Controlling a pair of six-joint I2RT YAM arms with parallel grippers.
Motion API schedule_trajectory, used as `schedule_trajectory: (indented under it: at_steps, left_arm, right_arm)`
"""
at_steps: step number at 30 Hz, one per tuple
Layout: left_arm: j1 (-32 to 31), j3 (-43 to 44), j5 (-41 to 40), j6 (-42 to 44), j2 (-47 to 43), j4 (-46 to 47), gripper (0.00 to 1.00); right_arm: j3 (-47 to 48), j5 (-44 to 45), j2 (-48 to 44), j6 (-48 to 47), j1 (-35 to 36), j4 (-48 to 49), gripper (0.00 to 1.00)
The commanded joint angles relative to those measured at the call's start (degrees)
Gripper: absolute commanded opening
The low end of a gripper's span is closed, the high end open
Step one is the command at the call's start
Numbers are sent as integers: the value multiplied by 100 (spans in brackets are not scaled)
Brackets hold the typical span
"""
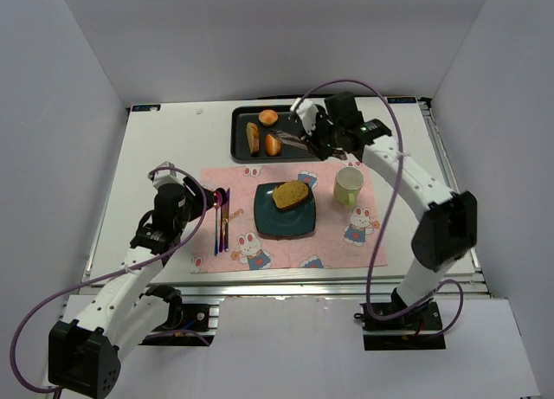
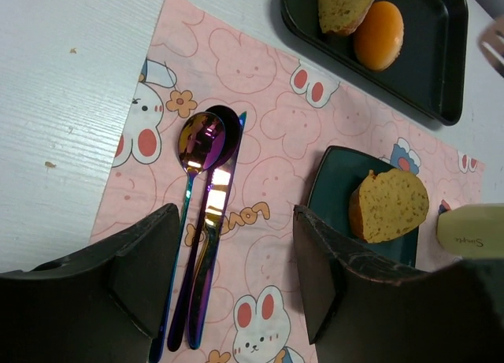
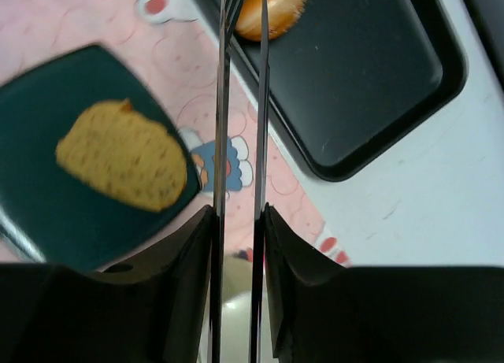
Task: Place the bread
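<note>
One toasted slice of bread (image 1: 292,195) lies on the teal plate (image 1: 268,222); it also shows in the right wrist view (image 3: 122,166) and the left wrist view (image 2: 391,205). Another slice (image 1: 253,138) and two orange-brown rolls (image 1: 273,144) (image 1: 269,117) lie in the black tray (image 1: 299,118). My right gripper (image 1: 313,139) (image 3: 239,213) is shut on metal tongs (image 3: 223,103), whose tips reach the nearer roll (image 3: 283,9). I cannot tell if the tongs pinch it. My left gripper (image 1: 197,204) (image 2: 236,221) is open and empty above the placemat.
A pink bunny placemat (image 1: 363,243) carries the plate, a pale green mug (image 1: 348,187) and iridescent cutlery (image 1: 222,219) (image 2: 201,142). The tray sits at the table's far edge. White walls enclose the table.
</note>
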Motion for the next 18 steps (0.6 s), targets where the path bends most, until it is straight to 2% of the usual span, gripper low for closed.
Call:
schedule_trajectory:
  at_steps: [1, 3, 7, 11, 18]
  left_arm:
    - [38, 267, -25, 33, -32, 78, 69]
    - [38, 267, -25, 24, -41, 78, 69]
    - [38, 250, -60, -20, -94, 52, 69]
    - [38, 241, -60, -72, -94, 87, 69]
    - [38, 346, -16, -55, 125, 122, 69]
  right_arm:
    - [450, 636, 653, 2321, -91, 626, 36]
    - [731, 663, 874, 3093, -178, 803, 41]
    - [1197, 76, 1419, 3817, -302, 750, 54]
    - [1294, -277, 1631, 4161, -337, 811, 55]
    - [1233, -259, 1965, 4468, -372, 943, 56]
